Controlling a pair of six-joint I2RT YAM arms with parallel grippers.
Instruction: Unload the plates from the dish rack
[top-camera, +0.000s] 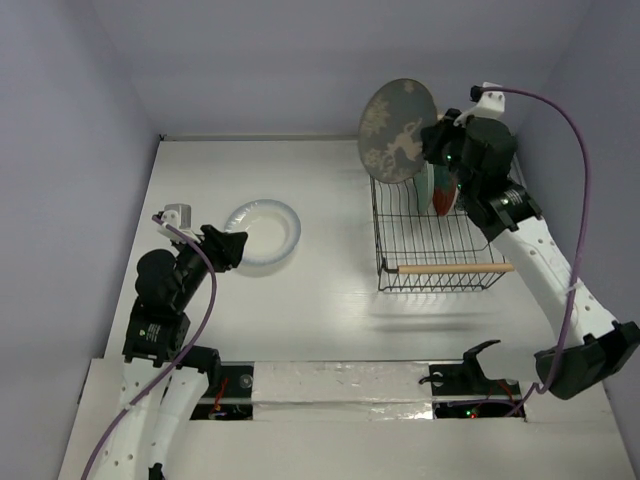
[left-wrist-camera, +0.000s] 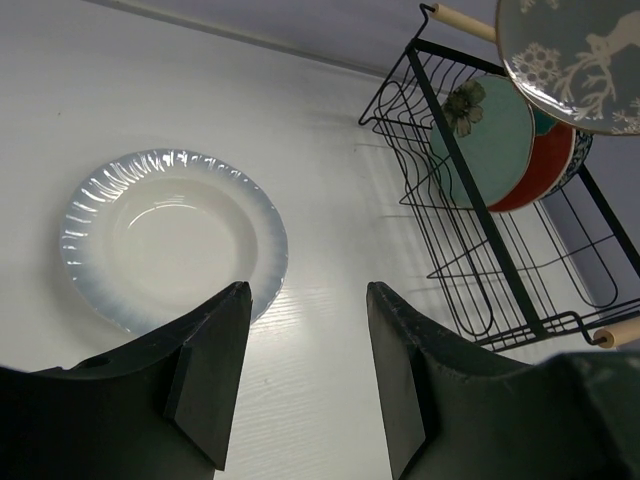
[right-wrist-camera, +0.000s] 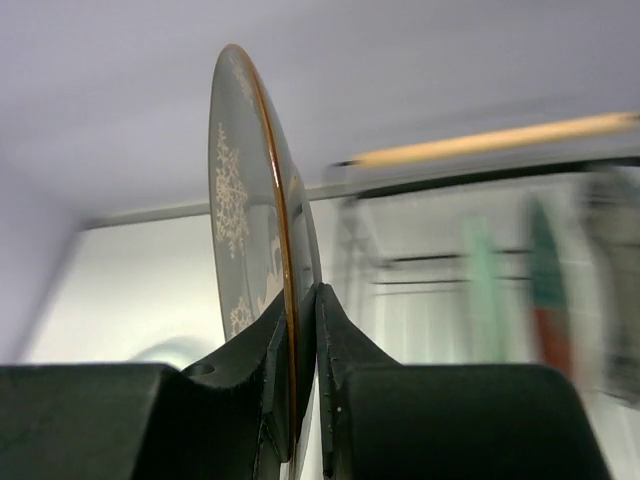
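My right gripper (top-camera: 436, 150) is shut on the rim of the grey-brown plate with a pale motif (top-camera: 397, 130) and holds it upright above the far end of the black wire dish rack (top-camera: 432, 248). In the right wrist view the plate (right-wrist-camera: 240, 200) stands edge-on between my fingers (right-wrist-camera: 340, 340). A pale green plate (left-wrist-camera: 490, 140) and a teal-and-red-orange plate (left-wrist-camera: 545, 165) stand in the rack's far end. A plain white plate (top-camera: 262, 233) lies flat on the table. My left gripper (top-camera: 235, 247) is open and empty just beside it, and the plate shows beyond its fingers (left-wrist-camera: 170, 240).
The rack's near wooden handle (top-camera: 455, 268) lies across its front end and the far handle (left-wrist-camera: 465, 20) at the back. Pale walls close in the table on the left, right and far sides. The arm bases sit at the near edge.
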